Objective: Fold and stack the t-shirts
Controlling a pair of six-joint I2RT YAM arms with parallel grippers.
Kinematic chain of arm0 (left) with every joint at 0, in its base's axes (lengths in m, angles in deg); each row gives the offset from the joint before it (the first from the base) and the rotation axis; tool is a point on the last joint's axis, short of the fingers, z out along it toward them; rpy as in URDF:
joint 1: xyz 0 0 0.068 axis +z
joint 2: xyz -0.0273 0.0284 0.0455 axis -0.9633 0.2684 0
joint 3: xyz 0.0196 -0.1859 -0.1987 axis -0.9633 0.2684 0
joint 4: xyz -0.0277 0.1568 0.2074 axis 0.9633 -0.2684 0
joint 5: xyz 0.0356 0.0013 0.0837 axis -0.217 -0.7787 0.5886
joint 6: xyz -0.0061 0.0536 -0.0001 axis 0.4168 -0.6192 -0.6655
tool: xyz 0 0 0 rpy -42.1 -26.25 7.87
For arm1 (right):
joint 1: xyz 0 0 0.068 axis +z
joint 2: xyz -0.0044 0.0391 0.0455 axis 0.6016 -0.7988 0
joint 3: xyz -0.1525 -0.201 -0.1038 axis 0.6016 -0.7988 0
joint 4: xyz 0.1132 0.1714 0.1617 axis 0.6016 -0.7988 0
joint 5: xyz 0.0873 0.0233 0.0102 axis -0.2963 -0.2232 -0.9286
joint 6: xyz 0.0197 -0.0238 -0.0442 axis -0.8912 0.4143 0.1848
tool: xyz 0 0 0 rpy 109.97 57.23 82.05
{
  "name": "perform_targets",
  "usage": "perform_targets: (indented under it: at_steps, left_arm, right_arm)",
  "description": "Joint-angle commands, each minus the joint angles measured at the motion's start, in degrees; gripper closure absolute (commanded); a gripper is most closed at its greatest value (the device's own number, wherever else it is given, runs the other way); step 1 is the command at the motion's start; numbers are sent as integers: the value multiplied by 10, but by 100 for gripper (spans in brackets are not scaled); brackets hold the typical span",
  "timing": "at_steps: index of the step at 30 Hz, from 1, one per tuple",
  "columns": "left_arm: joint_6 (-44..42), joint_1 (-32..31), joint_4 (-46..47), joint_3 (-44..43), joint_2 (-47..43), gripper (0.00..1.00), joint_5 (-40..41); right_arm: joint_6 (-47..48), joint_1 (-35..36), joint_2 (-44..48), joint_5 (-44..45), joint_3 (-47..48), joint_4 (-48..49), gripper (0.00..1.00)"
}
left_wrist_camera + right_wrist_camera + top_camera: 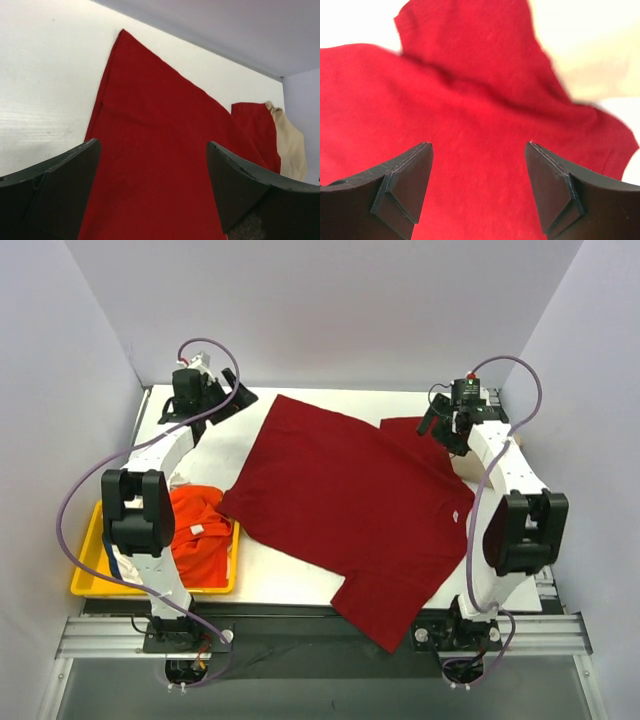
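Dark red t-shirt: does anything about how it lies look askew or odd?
Yes. The dark red t-shirt lies diagonally, not squared to the table; its near sleeve overhangs the front edge, and its far-right sleeve is bunched beside a beige shirt.

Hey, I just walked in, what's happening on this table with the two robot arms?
It's a t-shirt folding job. A dark red t-shirt lies spread unfolded on the white table, one end past the near edge. The left gripper and right gripper hover open by its far side, holding nothing. A tan shirt peeks out beside its far sleeve, and an orange t-shirt sits in the yellow tray at the left.
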Motion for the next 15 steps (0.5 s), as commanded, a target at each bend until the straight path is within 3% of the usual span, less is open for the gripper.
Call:
perform_targets:
  at_steps: [1,10,15]
  left_arm:
    - [-20,-20,-63,15,-2,3,-15]
    - [-51,-76,-164,-42,69,3,-63]
    - [-39,-88,-173,-24,90,3,-62]
  right_arm:
    - [-25,23,61,-14,-56,-8,25]
    - [-86,49,135,-32,-197,-8,25]
    - [-119,52,135,-48,-256,-9,26]
